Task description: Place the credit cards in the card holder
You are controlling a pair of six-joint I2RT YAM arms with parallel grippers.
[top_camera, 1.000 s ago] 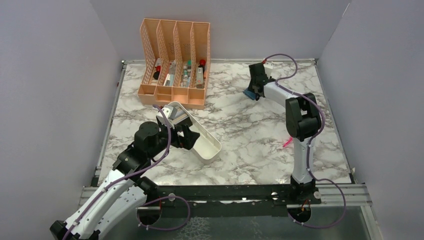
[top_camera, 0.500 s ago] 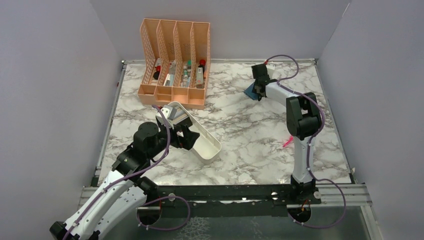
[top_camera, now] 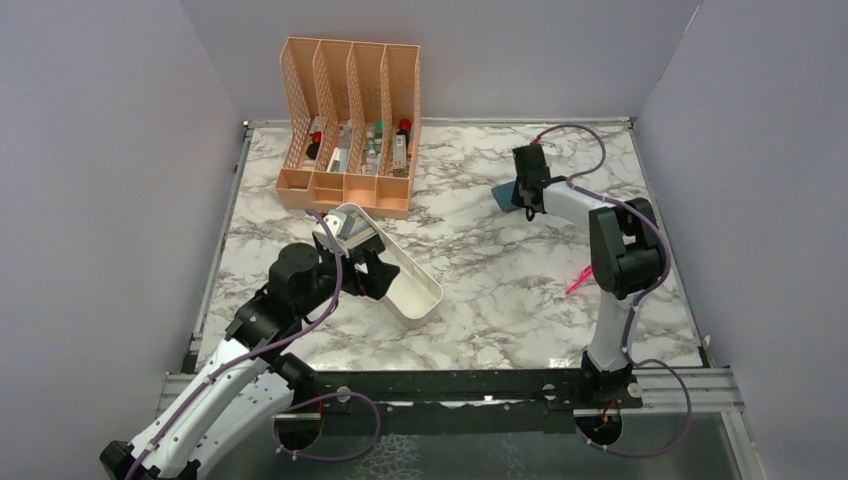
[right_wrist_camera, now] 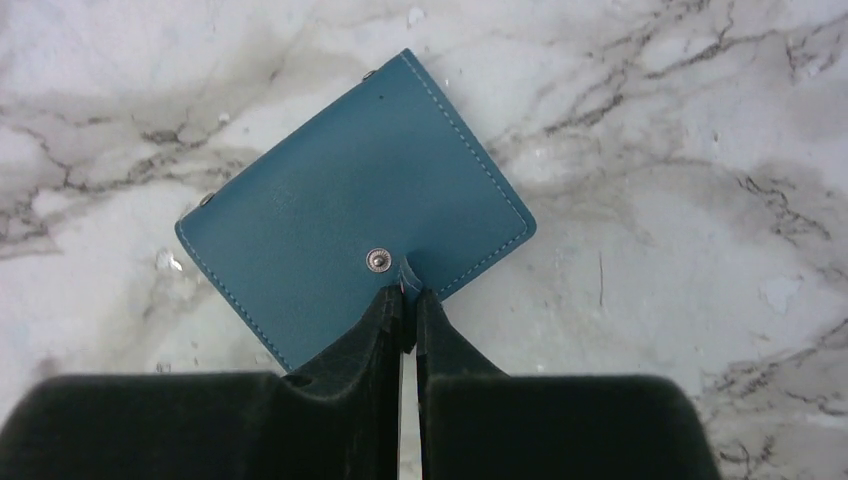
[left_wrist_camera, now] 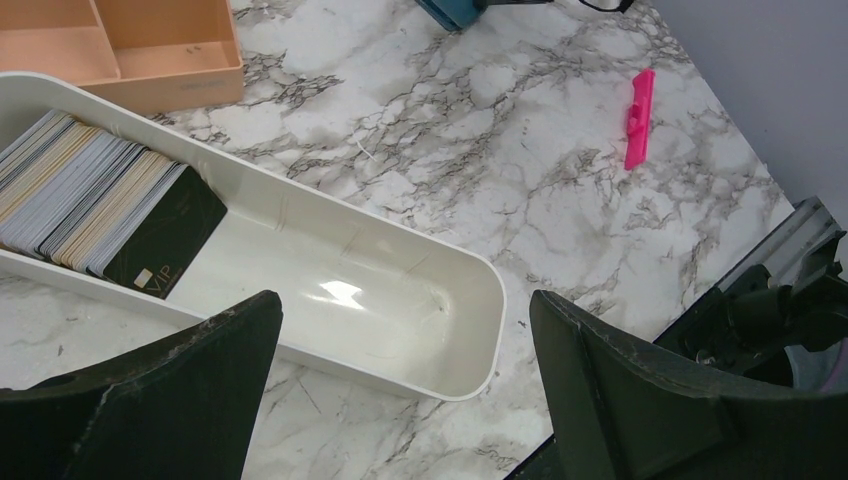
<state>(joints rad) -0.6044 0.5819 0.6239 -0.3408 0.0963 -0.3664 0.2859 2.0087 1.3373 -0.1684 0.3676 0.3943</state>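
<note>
The card holder (right_wrist_camera: 350, 200) is a teal-blue wallet lying folded shut on the marble at the back right, snap button up; it also shows in the top view (top_camera: 507, 195). My right gripper (right_wrist_camera: 408, 295) is shut on the card holder, pinching its edge beside the snap. The credit cards (left_wrist_camera: 90, 200) stand stacked in the far end of a long white tray (left_wrist_camera: 480, 330), a black one at the front. My left gripper (left_wrist_camera: 402, 300) hangs open above the tray's near end, holding nothing.
A peach mesh organizer (top_camera: 348, 120) with small bottles stands at the back left, just behind the tray (top_camera: 420, 295). A pink clip (top_camera: 577, 283) lies on the marble beside the right arm. Grey walls close in three sides.
My right gripper's jaws have closed onto the card holder's edge, and that arm has shifted a little toward the front of the table. The left arm has not moved.
</note>
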